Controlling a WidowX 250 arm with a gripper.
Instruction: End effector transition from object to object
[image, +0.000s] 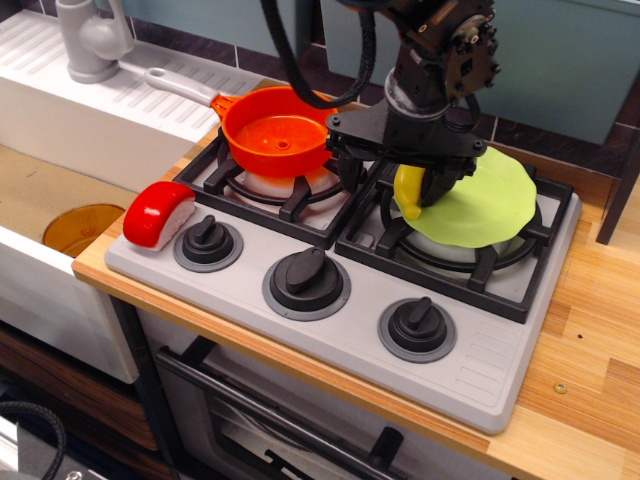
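Observation:
My end effector, a black gripper (396, 192) with a bulky wrist and black cables, hangs low over the middle of the toy stove (470, 350), between the two burners. Its two fingers point down and stand wide apart. A yellow object (410, 192) sits between them, close to the right finger (441, 185), at the left edge of a light green disc (485, 205) on the right burner. I cannot tell whether the finger touches it. An orange pan (278, 132) with a grey handle sits on the left burner, just left of the gripper.
A red and white toy piece (158, 213) lies on the stove's front left corner. Three black knobs (306, 277) line the stove's front. A white sink with a grey tap (92, 40) stands at the back left. A wooden counter (590, 340) lies to the right.

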